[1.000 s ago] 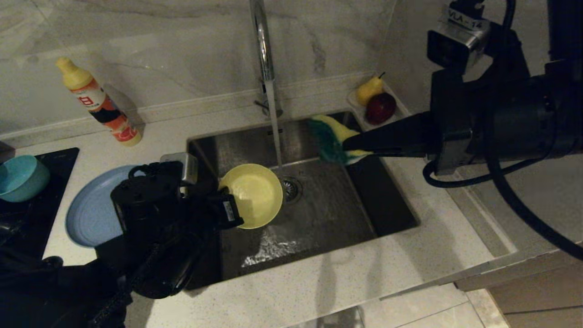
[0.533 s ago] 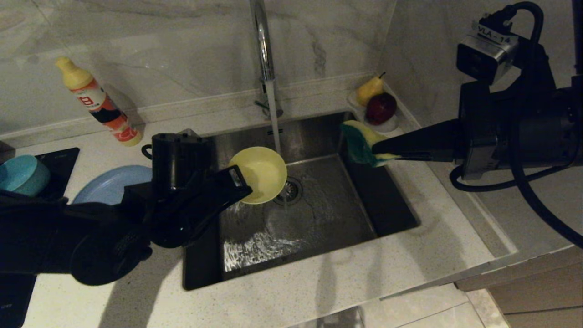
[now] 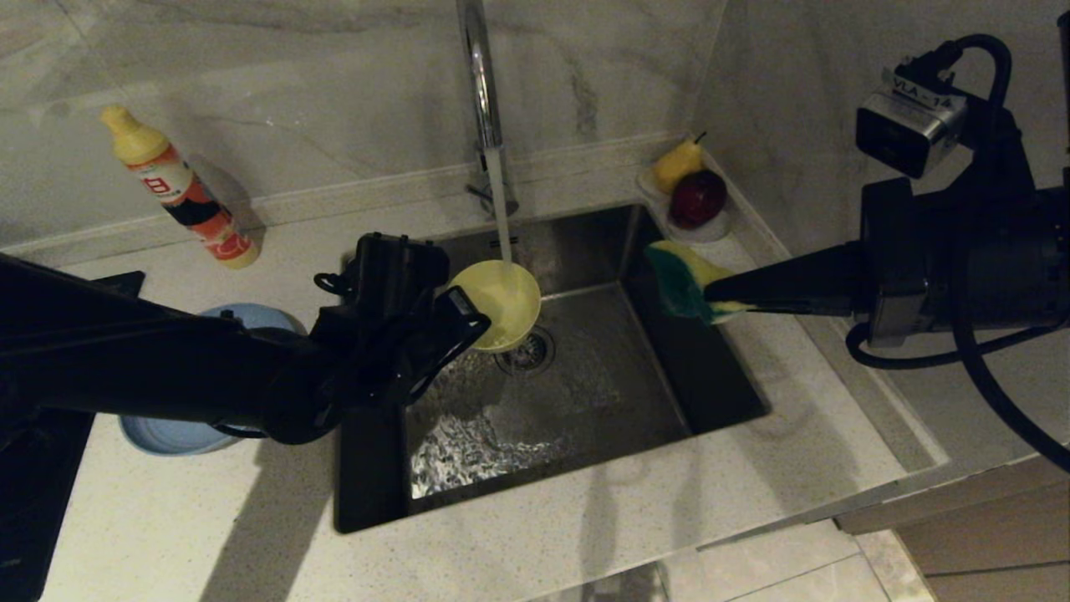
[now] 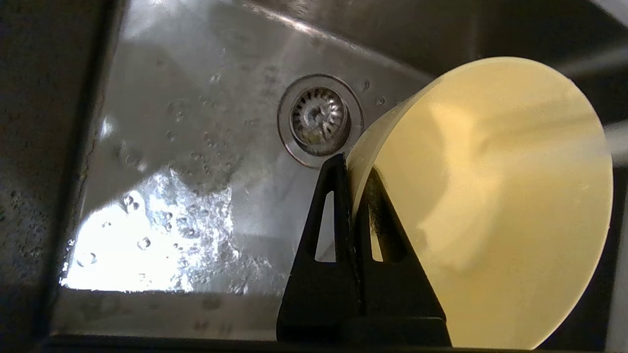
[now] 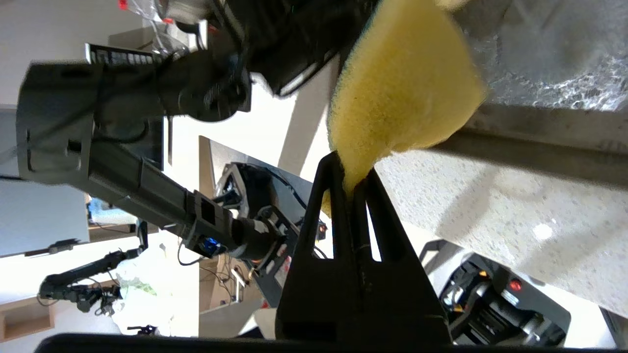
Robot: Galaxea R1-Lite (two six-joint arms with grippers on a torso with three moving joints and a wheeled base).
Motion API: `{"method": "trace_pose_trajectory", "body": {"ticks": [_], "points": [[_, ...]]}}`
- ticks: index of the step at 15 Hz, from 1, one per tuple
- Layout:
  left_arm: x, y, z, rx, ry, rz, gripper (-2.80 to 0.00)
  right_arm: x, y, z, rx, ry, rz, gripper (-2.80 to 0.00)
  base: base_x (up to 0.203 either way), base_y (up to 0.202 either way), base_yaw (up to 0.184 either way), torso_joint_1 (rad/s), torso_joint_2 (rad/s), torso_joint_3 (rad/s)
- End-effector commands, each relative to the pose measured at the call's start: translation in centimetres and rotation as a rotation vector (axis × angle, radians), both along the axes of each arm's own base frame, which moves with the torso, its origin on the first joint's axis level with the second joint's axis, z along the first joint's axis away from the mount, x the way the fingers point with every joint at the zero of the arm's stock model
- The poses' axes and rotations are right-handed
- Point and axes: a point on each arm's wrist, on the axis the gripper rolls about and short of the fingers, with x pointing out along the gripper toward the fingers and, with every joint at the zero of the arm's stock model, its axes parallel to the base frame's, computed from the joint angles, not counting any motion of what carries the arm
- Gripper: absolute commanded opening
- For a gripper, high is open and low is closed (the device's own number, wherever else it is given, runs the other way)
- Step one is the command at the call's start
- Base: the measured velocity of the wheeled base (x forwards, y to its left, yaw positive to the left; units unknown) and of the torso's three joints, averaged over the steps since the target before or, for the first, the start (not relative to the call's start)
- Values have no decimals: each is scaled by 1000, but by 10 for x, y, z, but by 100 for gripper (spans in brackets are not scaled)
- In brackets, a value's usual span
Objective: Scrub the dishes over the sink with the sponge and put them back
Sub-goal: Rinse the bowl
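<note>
My left gripper (image 3: 470,319) is shut on the rim of the pale yellow bowl (image 3: 499,299), holding it tilted over the sink (image 3: 719,393) with the tap's water stream (image 3: 500,201) running into it. In the left wrist view the fingers (image 4: 333,206) pinch the bowl's (image 4: 490,196) wall, with the drain strainer (image 4: 319,117) beyond. My right gripper (image 3: 710,299) is shut on the yellow-and-green sponge (image 3: 679,280), hanging level over the sink's right edge, apart from the bowl. The sponge (image 5: 402,83) sticks out past the right gripper (image 5: 351,174). The light-blue plate (image 3: 167,435) lies on the counter, mostly hidden under my left arm.
A tall chrome tap (image 3: 481,84) stands behind the sink. A yellow-capped soap bottle (image 3: 180,188) leans at the back left. A small dish holds a pear (image 3: 677,163) and a red apple (image 3: 698,196) at the back right corner. A black hob (image 3: 25,502) lies far left.
My left arm has stretched out and rolled, carrying the bowl back and right under the water stream. My right gripper has drawn the sponge right, from over the right part of the sink to the sink's right edge.
</note>
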Motion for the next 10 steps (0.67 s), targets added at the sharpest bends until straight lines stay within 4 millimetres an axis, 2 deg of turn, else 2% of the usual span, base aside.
{"method": "trace_pose_trajectory", "body": {"ticks": [1,4,10], "points": [[17,-1,-7,-21,18,31,-280,2,-2,-5,-2,17,2,-280,0,0,0,0,0,0],[24,-2,-3,-71,9,48,-280,2,-2,-8,9,12,21,-280,0,0,0,0,0,0],[23,-2,-5,-59,30,48,-280,5,0,-11,9,11,21,-280,0,0,0,0,0,0]]}}
